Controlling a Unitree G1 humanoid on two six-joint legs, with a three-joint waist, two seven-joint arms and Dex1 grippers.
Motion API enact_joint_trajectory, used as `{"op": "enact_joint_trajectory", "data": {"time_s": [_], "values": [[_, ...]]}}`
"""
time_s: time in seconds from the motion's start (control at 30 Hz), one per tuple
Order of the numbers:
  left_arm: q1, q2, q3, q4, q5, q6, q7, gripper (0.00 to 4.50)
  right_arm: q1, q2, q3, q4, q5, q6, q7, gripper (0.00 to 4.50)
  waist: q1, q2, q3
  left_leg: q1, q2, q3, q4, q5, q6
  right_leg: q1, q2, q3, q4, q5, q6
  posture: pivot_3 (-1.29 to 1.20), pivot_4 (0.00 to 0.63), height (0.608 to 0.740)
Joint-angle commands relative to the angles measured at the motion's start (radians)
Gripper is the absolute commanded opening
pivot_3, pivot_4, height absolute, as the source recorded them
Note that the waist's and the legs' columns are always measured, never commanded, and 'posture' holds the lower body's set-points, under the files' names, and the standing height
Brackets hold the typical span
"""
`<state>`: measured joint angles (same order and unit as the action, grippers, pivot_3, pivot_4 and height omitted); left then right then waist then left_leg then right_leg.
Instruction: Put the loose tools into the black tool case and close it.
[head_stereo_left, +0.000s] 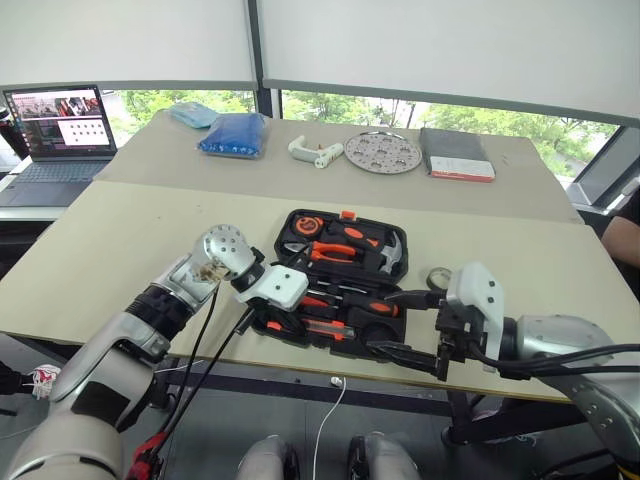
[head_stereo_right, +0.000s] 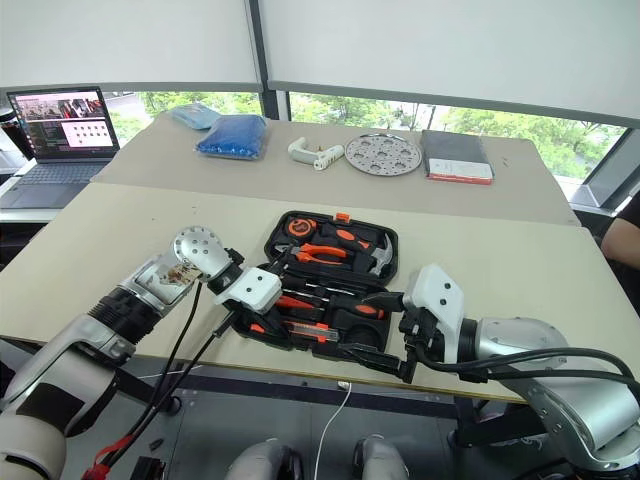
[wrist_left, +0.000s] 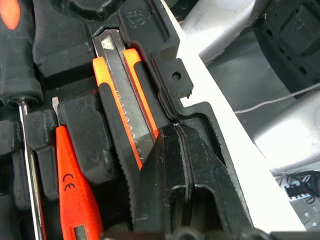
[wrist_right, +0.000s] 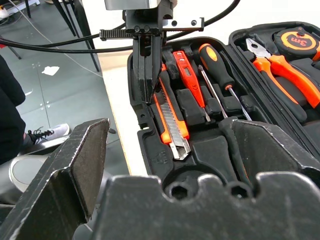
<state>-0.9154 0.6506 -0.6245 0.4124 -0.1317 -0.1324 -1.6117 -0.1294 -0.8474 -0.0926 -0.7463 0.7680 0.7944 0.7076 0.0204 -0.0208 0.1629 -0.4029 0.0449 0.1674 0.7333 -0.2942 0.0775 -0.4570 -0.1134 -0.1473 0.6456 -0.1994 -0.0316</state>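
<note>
- Moulded black tool case (head_stereo_left: 345, 285) lay open at table (head_stereo_left: 120, 240) centre.
- Left gripper (wrist_right: 146, 95), jaws shut and empty, tips beside ridged orange-black utility knife (wrist_right: 172, 125).
- Right gripper (head_stereo_left: 405, 322) gaped wide, empty, at the case's 4 o'clock.

Along the far edge of the table (head_stereo_left: 130, 215) we see an open laptop (head_stereo_left: 58, 130) at the far left corner, its screen lit. Beside it, further right, lies a pale blue bag (head_stereo_left: 193, 113), and just next to that a dark blue bag (head_stereo_left: 233, 135). Near the middle of the far edge rests a white plastic handle-like part (head_stereo_left: 313, 152), with a round perforated metal disc (head_stereo_left: 383, 152) just beside it. Toward the far right corner lies a dark flat book (head_stereo_left: 456, 153) with a red edge. We cannot read the laptop's screen.
</note>
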Motion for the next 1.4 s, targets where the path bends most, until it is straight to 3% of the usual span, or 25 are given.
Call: {"op": "enact_joint_trajectory", "data": {"time_s": [0.03, 0.27, 0.37, 0.5, 0.7, 0.83, 1.07, 1.17, 1.37, 1.4], "values": [[-0.017, -0.001, 0.038, 0.054, 0.009, 0.067, -0.003, 0.02, 0.009, -0.004, -0.040, -0.036, 0.017, -0.008, -0.008, 4.50, 0.001, 0.000, 0.000, 0.000, 0.000, 0.000, 0.000, 0.000, 0.000, 0.000, 0.000, 0.000, 0.000, 0.000, 0.000, 0.00, 0.150, 0.718], [-0.071, -0.082, 0.216, 0.049, -0.131, 0.270, 0.027, 0.02, 0.009, -0.022, -0.042, -0.006, -0.044, -0.028, -0.019, 4.50, -0.001, 0.000, 0.000, -0.005, 0.000, 0.000, 0.002, 0.000, 0.001, -0.002, 0.001, -0.001, 0.000, 0.000, 0.000, 0.00, 0.150, 0.718], [-0.085, -0.097, 0.370, -0.008, -0.259, 0.457, 0.100, 0.76, 0.005, -0.074, -0.158, 0.113, -0.058, 0.001, -0.018, 4.50, -0.005, -0.001, 0.001, -0.006, 0.000, 0.000, 0.004, -0.001, 0.001, -0.002, 0.001, 0.000, -0.001, 0.000, 0.001, 0.00, 0.150, 0.718], [-0.039, -0.076, 0.516, -0.152, -0.353, 0.593, 0.201, 2.28, 0.017, -0.154, -0.241, 0.264, -0.086, -0.001, 0.042, 4.50, -0.009, -0.001, 0.001, -0.006, -0.001, 0.000, 0.005, -0.001, 0.003, -0.002, 0.001, 0.000, -0.002, -0.001, 0.004, 0.00, 0.150, 0.718], [0.072, -0.010, 0.565, -0.331, -0.378, 0.657, 0.229, 4.45, -0.069, -0.190, -0.128, 0.495, -0.202, -0.077, 0.124, 4.50, -0.017, -0.001, 0.001, -0.002, -0.001, 0.001, 0.002, 0.000, 0.001, 0.000, 0.001, 0.001, -0.001, -0.001, 0.004, 0.00, 0.150, 0.718], [0.138, 0.046, 0.556, -0.412, -0.384, 0.668, 0.193, 4.45, -0.223, -0.132, 0.071, 0.642, -0.334, -0.142, 0.163, 4.50, -0.027, -0.001, 0.001, -0.001, -0.001, 0.001, 0.001, 0.001, -0.001, -0.001, 0.001, 0.002, 0.000, -0.001, 0.004, 0.00, 0.150, 0.718], [0.196, 0.092, 0.536, -0.464, -0.351, 0.643, 0.196, 4.45, -0.388, -0.009, 0.227, 0.869, -0.492, -0.227, 0.179, 4.50, -0.029, 0.001, 0.002, -0.002, -0.001, 0.001, 0.001, 0.001, -0.002, -0.001, 0.000, 0.001, 0.001, -0.001, 0.004, 0.00, 0.150, 0.718], [0.205, 0.098, 0.534, -0.471, -0.346, 0.634, 0.201, 4.50, -0.427, 0.033, 0.258, 0.932, -0.535, -0.252, 0.181, 3.79, -0.030, 0.001, 0.002, -0.002, -0.001, 0.002, 0.001, 0.001, -0.002, -0.001, 0.001, 0.001, 0.001, -0.001, 0.003, 0.00, 0.150, 0.718], [0.224, 0.120, 0.510, -0.480, -0.321, 0.611, 0.173, 4.50, -0.466, 0.078, 0.253, 0.987, -0.582, -0.285, 0.190, 1.59, -0.032, 0.001, 0.002, -0.002, -0.001, 0.002, 0.001, 0.001, -0.002, -0.001, 0.001, 0.000, 0.001, -0.002, 0.003, 0.00, 0.150, 0.718], [0.231, 0.129, 0.502, -0.477, -0.315, 0.602, 0.158, 4.50, -0.465, 0.076, 0.242, 0.976, -0.579, -0.287, 0.192, 1.40, -0.033, 0.001, 0.002, -0.002, -0.001, 0.002, 0.001, 0.001, -0.002, -0.001, 0.001, 0.000, 0.001, -0.002, 0.003, 0.00, 0.150, 0.718]]}}
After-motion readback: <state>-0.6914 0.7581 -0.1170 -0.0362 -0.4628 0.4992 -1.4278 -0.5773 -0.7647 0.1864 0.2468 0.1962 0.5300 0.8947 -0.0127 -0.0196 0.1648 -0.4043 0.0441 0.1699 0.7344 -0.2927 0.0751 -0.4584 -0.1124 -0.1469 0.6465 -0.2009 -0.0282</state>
